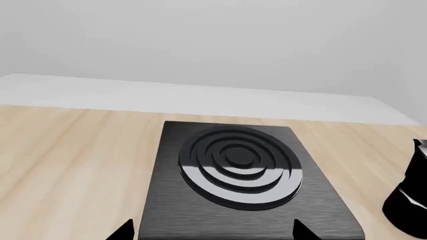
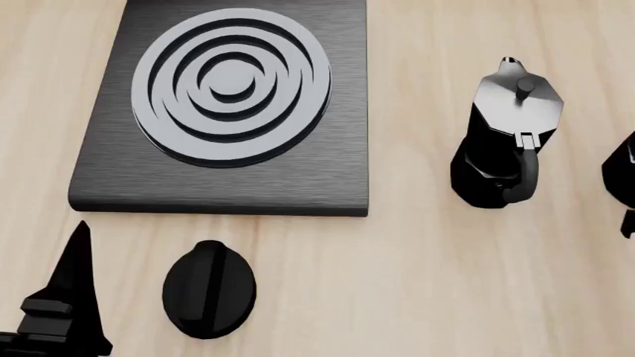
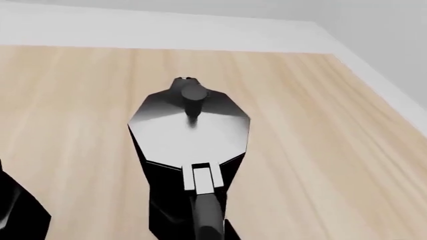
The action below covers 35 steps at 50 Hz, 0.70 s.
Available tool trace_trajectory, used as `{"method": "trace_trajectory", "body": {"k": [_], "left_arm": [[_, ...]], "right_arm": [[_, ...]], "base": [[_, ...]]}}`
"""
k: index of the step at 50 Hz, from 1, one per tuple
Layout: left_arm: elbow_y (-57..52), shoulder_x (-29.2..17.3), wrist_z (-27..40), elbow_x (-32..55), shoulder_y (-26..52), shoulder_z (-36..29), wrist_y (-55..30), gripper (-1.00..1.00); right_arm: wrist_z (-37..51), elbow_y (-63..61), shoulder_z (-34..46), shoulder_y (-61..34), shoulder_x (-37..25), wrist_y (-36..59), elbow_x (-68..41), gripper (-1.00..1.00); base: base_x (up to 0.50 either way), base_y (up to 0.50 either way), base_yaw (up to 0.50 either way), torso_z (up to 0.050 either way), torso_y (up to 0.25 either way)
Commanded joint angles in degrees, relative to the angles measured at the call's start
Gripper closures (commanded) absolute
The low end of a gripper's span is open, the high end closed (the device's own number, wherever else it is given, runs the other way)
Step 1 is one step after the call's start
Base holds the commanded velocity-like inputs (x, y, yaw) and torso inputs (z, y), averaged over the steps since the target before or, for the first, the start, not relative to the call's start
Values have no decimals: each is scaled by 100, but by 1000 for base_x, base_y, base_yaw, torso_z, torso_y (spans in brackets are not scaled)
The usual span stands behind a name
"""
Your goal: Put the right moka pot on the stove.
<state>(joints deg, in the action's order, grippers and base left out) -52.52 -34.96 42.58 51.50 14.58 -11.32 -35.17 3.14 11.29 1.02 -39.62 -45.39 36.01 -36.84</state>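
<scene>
Right pot (image 2: pixel 621 175): on the table, cropped at head view's edge, well apart from stove (image 2: pixel 109 178).
Left gripper (image 1: pixel 213 234): spread, empty.
Right gripper: state cannot be told.
Risk: seizing or toppling the look-alike pot (image 2: pixel 504 141) standing between.

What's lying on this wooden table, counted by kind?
Moka pots: 2 (the left moka pot, the right moka pot cut off at the picture's edge)
Stove: 1
Black knob: 1
Total: 4

No readable text, label, brand or number shows in any view. Every visible surface is unmarked.
</scene>
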Motion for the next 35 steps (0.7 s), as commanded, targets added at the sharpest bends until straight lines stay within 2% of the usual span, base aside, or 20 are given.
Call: {"method": "trace_trajectory", "body": {"k": [1, 9, 12, 15, 17, 24, 26, 35], "left_arm": [[-3, -20, 18, 16, 2, -7, 26, -100], [18, -19, 0, -35, -7, -46, 58, -100], [13, -26, 10, -37, -7, -51, 59, -100], [11, -31, 8, -67, -13, -70, 66, -100], [-8, -42, 32, -85, 6, -85, 45, -100], [-19, -61, 49, -60, 19, -91, 44, -100], [-8, -62, 38, -72, 9, -93, 62, -100], [5, -70, 26, -75, -1, -107, 99, -100]], "right_arm": [[49, -90, -56, 14, -49, 109, 40, 100], [153, -383, -295, 219, -143, 188, -139, 100], [164, -465, -435, 563, -85, -73, -128, 100], [295, -770, -549, 416, -252, 318, -347, 100], [294, -834, -698, 765, -188, 56, -320, 100], [481, -1327, -958, 786, -426, 479, -640, 100], [470, -1404, -1079, 1142, -336, 216, -566, 100], [791, -2347, -1627, 1748, -541, 523, -921, 100]], "base": [[0, 0, 0, 0, 0], [0, 0, 0, 0, 0], [0, 0, 0, 0, 0], [0, 0, 0, 0, 0], [0, 0, 0, 0, 0], [0, 0, 0, 0, 0], [0, 0, 0, 0, 0], [0, 0, 0, 0, 0]]}}
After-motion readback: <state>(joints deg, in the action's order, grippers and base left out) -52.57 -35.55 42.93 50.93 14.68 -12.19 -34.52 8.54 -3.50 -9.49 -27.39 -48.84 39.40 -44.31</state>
